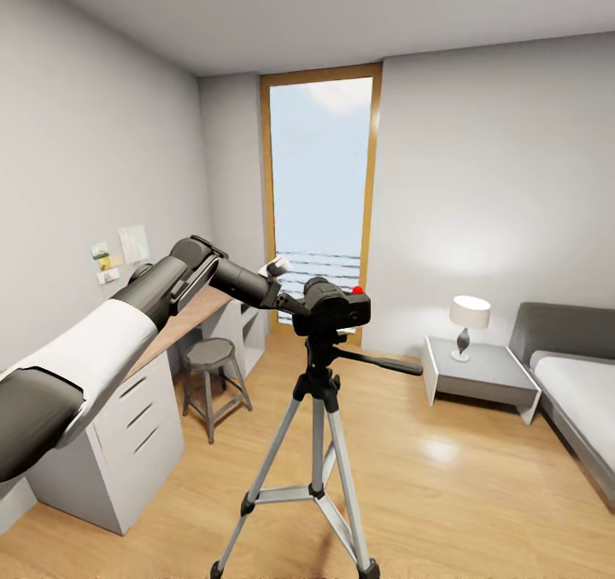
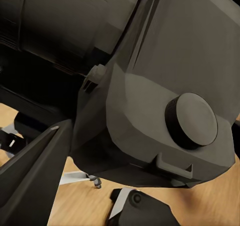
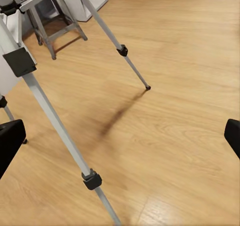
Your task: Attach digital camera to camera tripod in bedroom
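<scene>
Head view: digital camera (image 1: 335, 306) atop camera tripod (image 1: 318, 442).

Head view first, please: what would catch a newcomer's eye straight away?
The small matte-black camera with its red button sits atop the tall silver-grey tripod mid-room, the left gripper at its side. Behind stands the tall wood-framed window; a white lamp on a grey bedside table stands right.

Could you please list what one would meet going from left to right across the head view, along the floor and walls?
White desk with a wood top → stool → camera tripod with the digital camera on top → bedside table with a lamp → grey bed.
</scene>
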